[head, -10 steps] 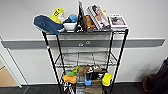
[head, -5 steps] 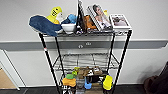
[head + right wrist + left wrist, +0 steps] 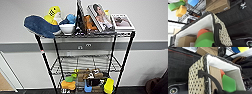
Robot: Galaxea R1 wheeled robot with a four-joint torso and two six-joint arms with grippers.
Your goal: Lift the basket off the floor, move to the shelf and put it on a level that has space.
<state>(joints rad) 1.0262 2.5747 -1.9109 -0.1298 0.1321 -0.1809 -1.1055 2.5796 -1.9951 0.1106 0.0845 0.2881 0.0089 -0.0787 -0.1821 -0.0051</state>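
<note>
While one basket (image 3: 198, 78) faces one shelf (image 3: 85, 62) | carpet (image 3: 243, 21) below | grippers' closure: cannot tell

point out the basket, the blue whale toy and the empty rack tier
basket (image 3: 194, 78), left wrist view, on its woven side wall
blue whale toy (image 3: 40, 26), head view, on its body
empty rack tier (image 3: 85, 63), head view, on the wire grid

We face a pale wall (image 3: 150, 15) crossed by a grey band (image 3: 22, 46), with a dark baseboard (image 3: 132, 89) along its foot. At one edge we see a strip of tan wooden flooring (image 3: 4, 85).
</note>
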